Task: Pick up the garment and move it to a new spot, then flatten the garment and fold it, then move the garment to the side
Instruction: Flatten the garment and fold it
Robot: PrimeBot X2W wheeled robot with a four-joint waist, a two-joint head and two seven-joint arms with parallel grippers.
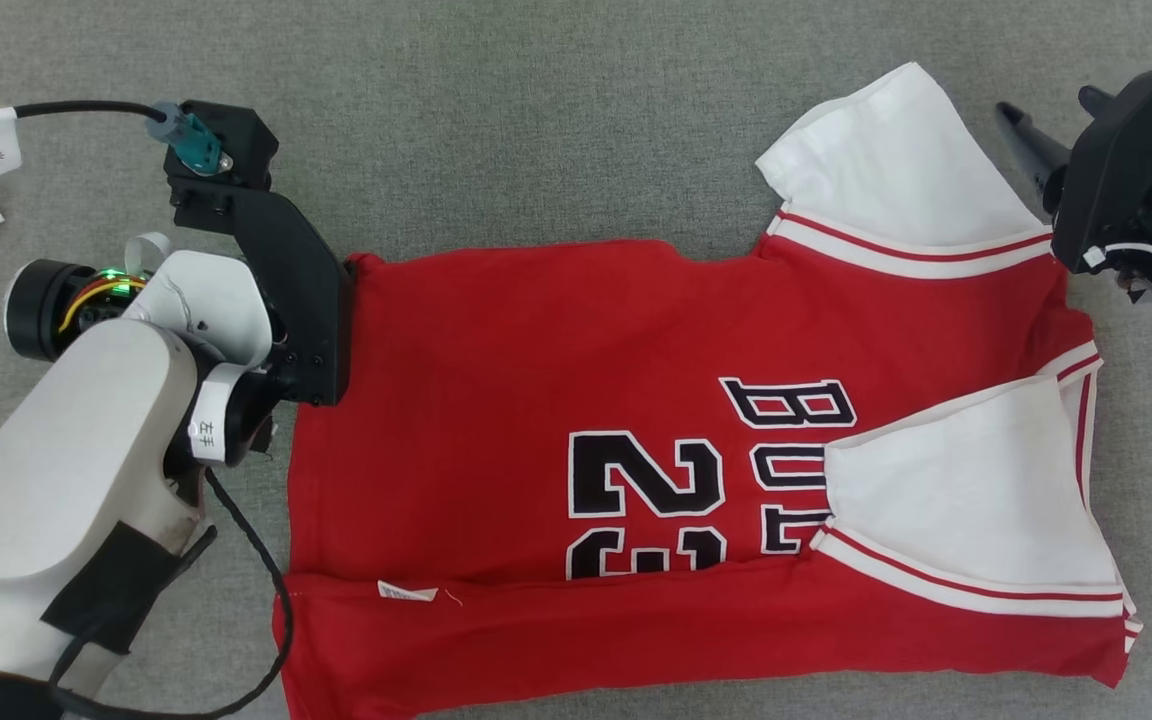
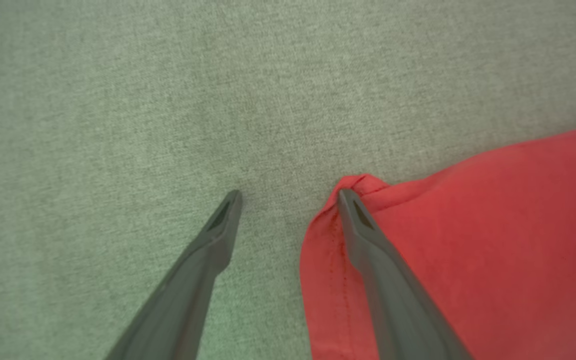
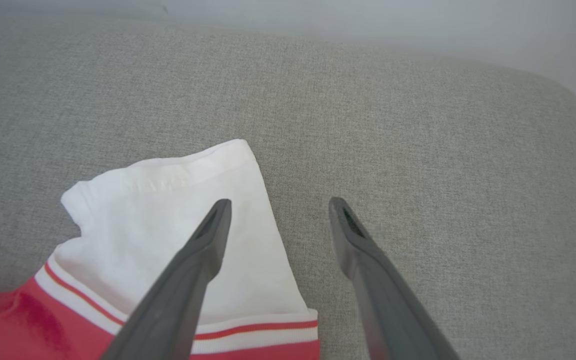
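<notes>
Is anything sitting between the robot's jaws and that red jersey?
Nothing visible does. The left jaws stand open right at a red hem corner of the jersey, one finger over the cloth. The right jaws stand open at its white sleeve.

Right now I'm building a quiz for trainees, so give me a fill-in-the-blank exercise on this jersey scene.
The garment has a red body and ___ sleeves.
The black number printed on its front reads ___.
The left gripper and the right gripper both stand ___, holding nothing.
Missing words: white; 23; open.
</notes>
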